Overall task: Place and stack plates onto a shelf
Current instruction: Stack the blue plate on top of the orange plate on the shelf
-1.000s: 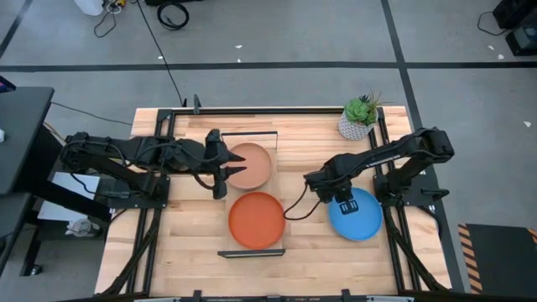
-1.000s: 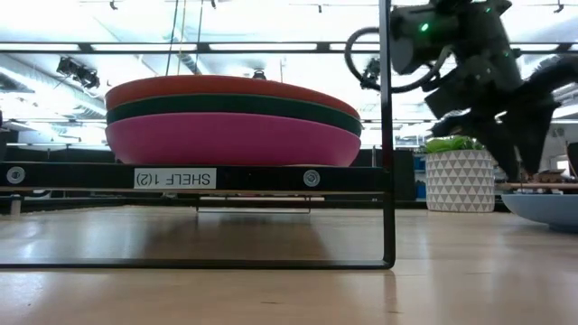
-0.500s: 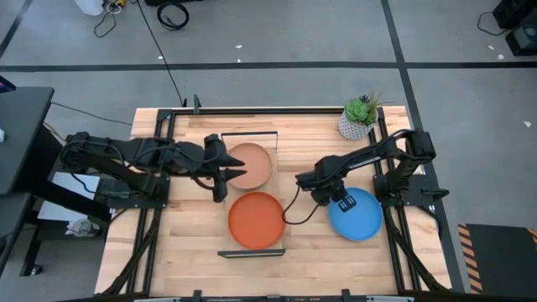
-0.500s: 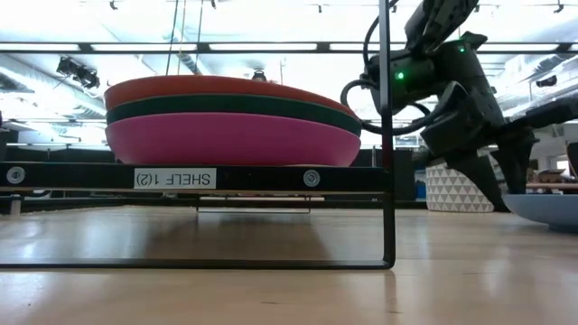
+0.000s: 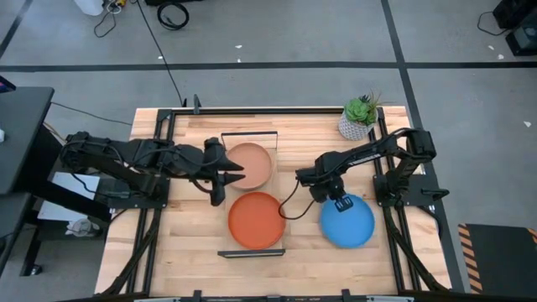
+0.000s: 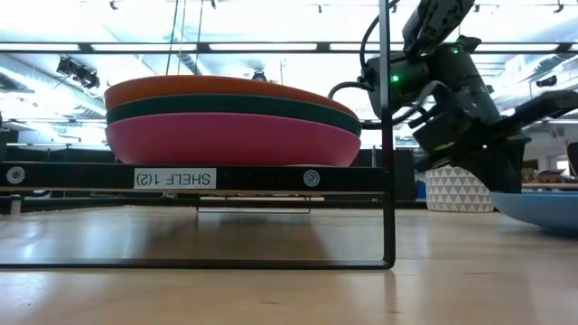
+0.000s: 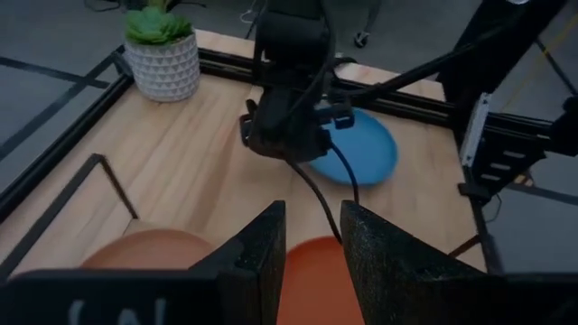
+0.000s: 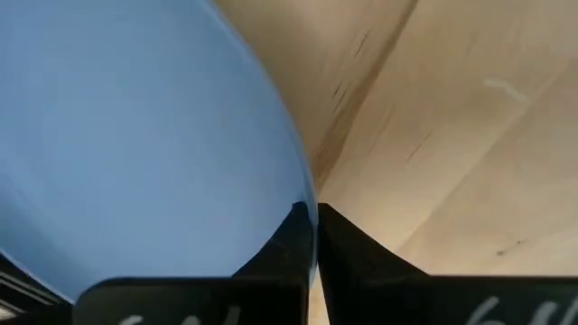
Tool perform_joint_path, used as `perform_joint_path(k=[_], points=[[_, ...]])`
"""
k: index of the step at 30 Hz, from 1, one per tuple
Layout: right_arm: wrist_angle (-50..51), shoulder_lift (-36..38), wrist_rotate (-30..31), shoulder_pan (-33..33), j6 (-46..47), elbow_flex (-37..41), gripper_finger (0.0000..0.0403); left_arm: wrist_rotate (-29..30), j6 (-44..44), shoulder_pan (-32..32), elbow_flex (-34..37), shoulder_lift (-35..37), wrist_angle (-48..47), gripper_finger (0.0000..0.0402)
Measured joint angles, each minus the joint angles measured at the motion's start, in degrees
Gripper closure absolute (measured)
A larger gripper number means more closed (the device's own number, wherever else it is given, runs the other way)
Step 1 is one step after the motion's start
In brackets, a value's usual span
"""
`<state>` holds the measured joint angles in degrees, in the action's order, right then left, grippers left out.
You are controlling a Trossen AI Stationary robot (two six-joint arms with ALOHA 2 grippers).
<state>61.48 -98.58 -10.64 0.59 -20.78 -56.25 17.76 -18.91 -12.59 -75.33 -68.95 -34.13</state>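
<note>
The right gripper (image 5: 329, 195) is clenched on the rim of the bright blue plate (image 5: 347, 221), pinching its edge at about eleven o'clock; the fingers (image 8: 293, 236) look pressed nearly flat together over the thin lip. That plate rests on the counter (image 5: 193, 243), at three o'clock from the shelf (image 5: 250, 252). On the shelf a red-orange plate (image 5: 256, 220) tops a stack, with dark teal (image 6: 235, 105) and magenta (image 6: 226, 137) plates beneath it. At twelve o'clock from that stack lies a terracotta plate (image 5: 252, 164). The left gripper (image 5: 223, 174) hovers at the terracotta plate's nine o'clock edge, jaws parted, holding nothing. A potted plant (image 5: 359, 117) stands at the counter's one o'clock corner.
</note>
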Motion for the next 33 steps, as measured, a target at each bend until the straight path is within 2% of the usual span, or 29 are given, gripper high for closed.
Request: perform_joint_path(k=[5,8,12,19,22,27,33], points=[[1.8,1.7,-4.2,0.7,3.5,0.0,0.0389,-0.3,0.0,3.1,0.0,0.6,-0.9,0.0285],[5.9,4.0,-5.3,0.6,4.7,0.0,0.0389,-2.5,0.1,5.6,-1.1,0.9,-1.0,0.0285],[8.5,7.9,-8.1,0.6,10.2,0.0,0.0389,-4.1,3.8,7.5,-2.7,0.8,-1.1,0.0285],[7.0,13.2,-10.6,0.7,25.6,0.0,0.0389,-3.7,12.0,9.7,-3.2,0.8,-1.1,0.0285],[7.0,14.5,-11.1,0.7,34.7,0.0,0.0389,-2.6,12.1,11.0,-3.2,0.8,-1.2,0.0285],[5.7,16.7,-16.6,1.1,51.0,0.0,0.0382,-2.3,12.1,13.1,-3.2,0.8,-1.2,0.0285],[2.7,19.9,-13.9,1.4,62.4,0.0,0.0389,-2.3,12.1,14.4,-3.2,1.1,-1.6,0.0285]])
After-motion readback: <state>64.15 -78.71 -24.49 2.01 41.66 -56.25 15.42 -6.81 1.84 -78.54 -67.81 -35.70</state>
